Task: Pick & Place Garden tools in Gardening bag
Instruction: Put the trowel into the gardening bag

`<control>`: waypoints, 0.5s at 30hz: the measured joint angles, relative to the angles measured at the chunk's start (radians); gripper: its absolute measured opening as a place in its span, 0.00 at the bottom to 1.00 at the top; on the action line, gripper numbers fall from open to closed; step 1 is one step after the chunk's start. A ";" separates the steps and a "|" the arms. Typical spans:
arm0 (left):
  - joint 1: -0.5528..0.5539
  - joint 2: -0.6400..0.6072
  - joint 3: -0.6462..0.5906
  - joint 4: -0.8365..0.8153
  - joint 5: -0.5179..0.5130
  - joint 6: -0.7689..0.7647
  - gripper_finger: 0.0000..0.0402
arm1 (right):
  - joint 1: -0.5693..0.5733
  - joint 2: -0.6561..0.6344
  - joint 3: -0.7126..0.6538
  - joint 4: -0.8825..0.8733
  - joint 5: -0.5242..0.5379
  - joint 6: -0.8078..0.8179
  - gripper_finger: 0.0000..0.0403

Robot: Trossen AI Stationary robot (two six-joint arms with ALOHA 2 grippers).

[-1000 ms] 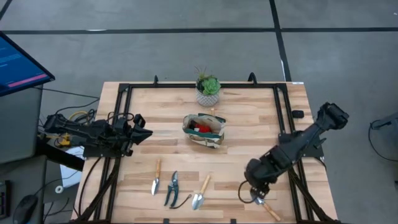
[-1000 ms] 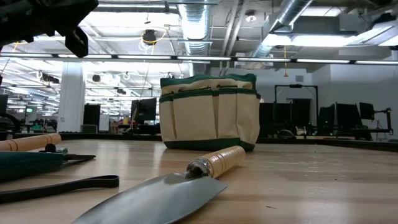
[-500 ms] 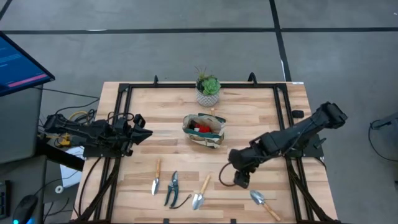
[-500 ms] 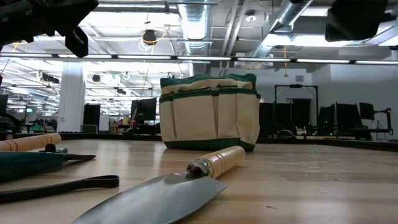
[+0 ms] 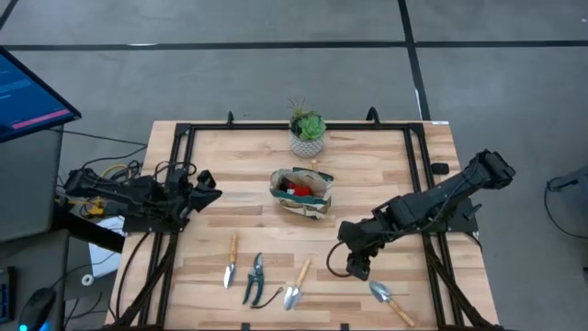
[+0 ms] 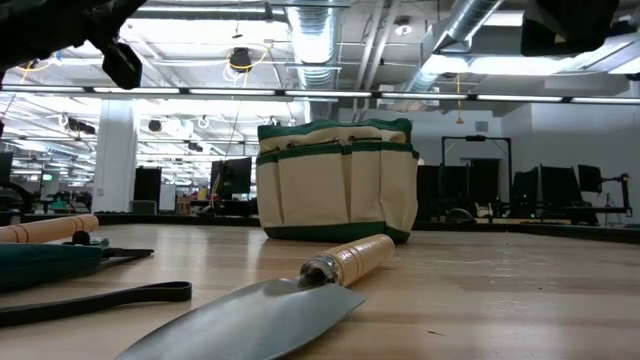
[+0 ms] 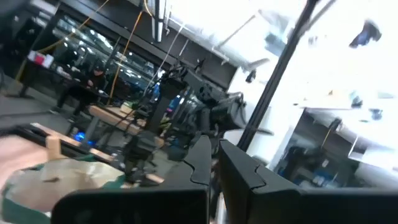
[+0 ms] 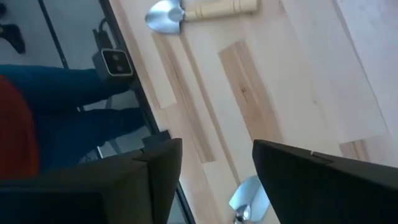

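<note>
The beige gardening bag (image 5: 301, 191) with green trim stands mid-table and shows in the low view (image 6: 340, 180); a red item (image 5: 296, 188) lies inside it. On the near part of the table lie a wooden-handled tool (image 5: 231, 262), dark-handled shears (image 5: 254, 278), a trowel (image 5: 297, 285) and, at the near right, another trowel (image 5: 390, 302). My right gripper (image 5: 356, 268) is open and empty above the table, between those two trowels (image 8: 216, 149). My left gripper (image 5: 211, 191) waits at the table's left edge, shut and empty (image 7: 214, 155).
A white pot with a green plant (image 5: 308, 131) stands at the far edge behind the bag. A dark frame (image 5: 184, 138) runs around the tabletop. A person in blue trousers (image 8: 68, 93) stands beyond the table's near edge. Bare wood (image 5: 377, 175) lies right of the bag.
My right gripper has gone from over the near-right trowel toward the table's left and a little toward the far edge, and is still moving. That trowel stays flat on the table. My left gripper has turned slightly at the left edge.
</note>
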State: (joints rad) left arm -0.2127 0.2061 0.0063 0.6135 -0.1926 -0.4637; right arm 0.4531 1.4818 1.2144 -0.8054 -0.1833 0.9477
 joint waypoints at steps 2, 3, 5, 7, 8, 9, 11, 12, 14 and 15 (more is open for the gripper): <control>0.000 0.001 0.000 0.018 -0.001 -0.013 0.00 | -0.007 0.000 0.000 0.015 0.002 -0.008 0.47; 0.000 0.001 0.000 0.023 0.007 -0.016 0.00 | -0.013 0.000 0.000 0.021 0.002 -0.013 0.47; 0.000 0.001 0.000 0.045 0.020 -0.016 0.00 | -0.030 0.000 0.000 0.043 0.002 -0.029 0.47; 0.000 0.001 0.000 0.071 0.017 -0.040 0.00 | -0.050 0.000 0.000 0.069 0.001 -0.054 0.47; 0.000 0.001 0.000 0.086 0.013 -0.056 0.00 | -0.061 -0.002 0.000 0.086 0.000 -0.070 0.47; 0.000 0.001 0.000 0.110 -0.002 -0.076 0.00 | -0.072 -0.008 0.000 0.099 -0.002 -0.089 0.47; 0.000 0.001 0.000 0.171 -0.050 -0.113 0.00 | -0.102 -0.027 0.000 0.131 -0.005 -0.124 0.47; 0.000 0.001 0.000 0.206 -0.086 -0.126 0.00 | -0.117 -0.038 0.000 0.141 -0.006 -0.139 0.47; 0.000 0.006 0.000 0.291 -0.155 -0.157 0.00 | -0.148 -0.065 0.000 0.143 -0.006 -0.151 0.47; 0.000 0.007 0.003 0.323 -0.177 -0.165 0.00 | -0.161 -0.080 0.000 0.148 -0.006 -0.150 0.47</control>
State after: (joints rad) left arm -0.2127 0.2131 0.0089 0.9360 -0.3697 -0.6292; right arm 0.2925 1.4020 1.2140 -0.6572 -0.1890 0.7973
